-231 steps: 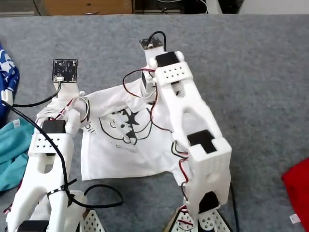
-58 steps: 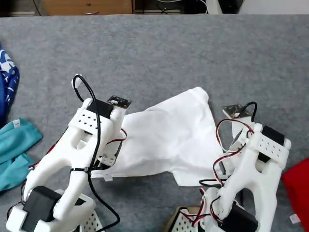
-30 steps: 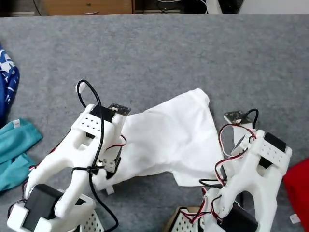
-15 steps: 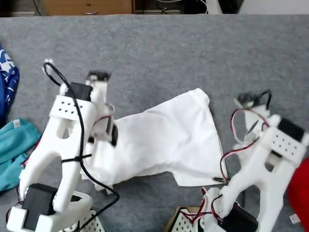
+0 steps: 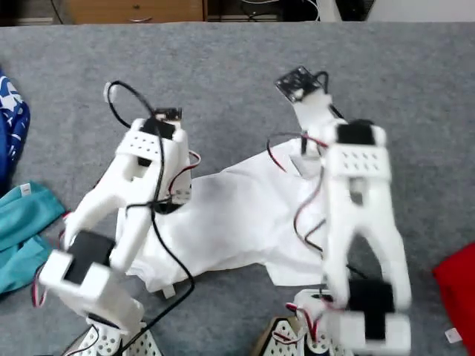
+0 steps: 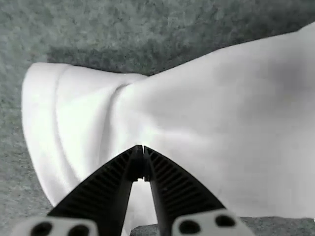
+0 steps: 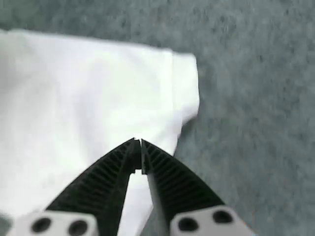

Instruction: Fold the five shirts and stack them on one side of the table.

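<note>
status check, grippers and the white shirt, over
Left gripper shut above white shirt, near a sleeve. Right gripper shut above it too. Shirt spread on the table, rumpled. Teal cloth and red cloth at table edges, apart from it.

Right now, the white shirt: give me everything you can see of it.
The white shirt is soft cloth with its black print not showing. It lies flat but wrinkled and unevenly folded on the grey table, between the two arms. One short sleeve sticks out at a far corner, and the opposite end is a rounded fold. The left tool and right tool are shut over the cloth. I cannot tell whether either one pinches it.
</note>
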You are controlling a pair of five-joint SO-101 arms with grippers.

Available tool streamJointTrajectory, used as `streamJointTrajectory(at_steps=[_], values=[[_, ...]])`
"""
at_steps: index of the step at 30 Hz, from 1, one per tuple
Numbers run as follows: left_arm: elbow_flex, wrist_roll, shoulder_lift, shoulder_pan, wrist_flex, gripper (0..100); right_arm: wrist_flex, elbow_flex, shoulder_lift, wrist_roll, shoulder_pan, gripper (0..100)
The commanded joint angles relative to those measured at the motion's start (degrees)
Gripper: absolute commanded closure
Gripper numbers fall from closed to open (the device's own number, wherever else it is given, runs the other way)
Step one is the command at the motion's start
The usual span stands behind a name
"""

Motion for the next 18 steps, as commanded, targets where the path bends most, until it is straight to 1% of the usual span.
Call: streamJointTrajectory(at_steps=[1,4,7,9,13,18], values=[[-4.22,0.53,5.85,-2.11,-0.79,98,-6.15,-9.01,15.25,-1.05,-1.01,99.3],[-8.88,-0.09,11.21,-5.63,-0.35,98,-6.07,-17.45,28.09,-1.05,0.66,99.3],[-13.36,-3.34,15.69,-9.49,-0.26,98,-3.96,-26.51,37.76,-1.05,3.56,99.3],[-15.56,-4.92,18.24,-11.96,-0.26,98,-0.53,-32.66,41.98,-1.05,5.76,99.3],[-18.73,-6.77,22.11,-15.82,-0.09,98,6.24,-44.18,48.66,-0.97,7.87,99.2],[-24.53,-6.77,24.75,-16.79,5.89,98,11.78,-53.85,54.11,-0.79,7.69,99.2]])
